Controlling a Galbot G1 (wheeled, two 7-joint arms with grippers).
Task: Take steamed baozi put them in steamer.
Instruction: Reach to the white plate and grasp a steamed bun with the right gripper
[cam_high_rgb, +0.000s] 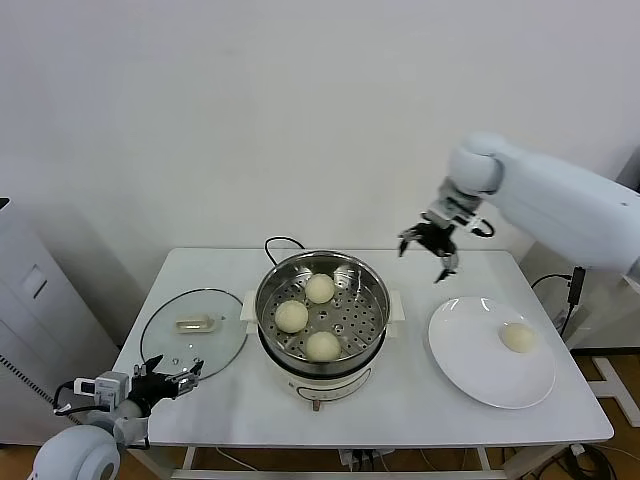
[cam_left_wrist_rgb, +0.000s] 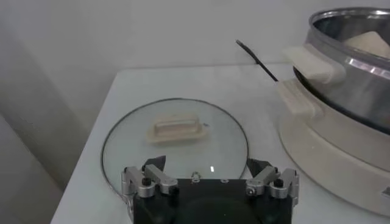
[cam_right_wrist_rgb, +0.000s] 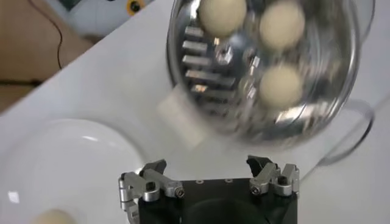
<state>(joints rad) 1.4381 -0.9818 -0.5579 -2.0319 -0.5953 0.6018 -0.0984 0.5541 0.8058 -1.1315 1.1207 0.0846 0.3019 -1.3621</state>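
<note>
The steamer (cam_high_rgb: 370, 330) stands mid-table, a shiny steel pot on a white base. Three pale baozi lie on its perforated tray: one at the back (cam_high_rgb: 320, 288), one on the left (cam_high_rgb: 291, 316), one at the front (cam_high_rgb: 322, 346). A further baozi (cam_high_rgb: 518, 337) rests on the white plate (cam_high_rgb: 470, 350) to the right. My right gripper (cam_high_rgb: 430, 250) hangs open and empty in the air above the table's back right, between steamer and plate. In the right wrist view the steamer (cam_right_wrist_rgb: 207, 67) and its baozi (cam_right_wrist_rgb: 279, 86) lie beyond the open gripper (cam_right_wrist_rgb: 207, 167). My left gripper (cam_high_rgb: 175, 375) is open, low by the front left.
A round glass lid (cam_high_rgb: 195, 330) with a pale handle (cam_left_wrist_rgb: 175, 129) lies flat left of the steamer, just ahead of my left gripper (cam_left_wrist_rgb: 207, 167). A black cord (cam_high_rgb: 280, 243) runs off behind the pot. A grey cabinet (cam_high_rgb: 25, 300) stands left of the table.
</note>
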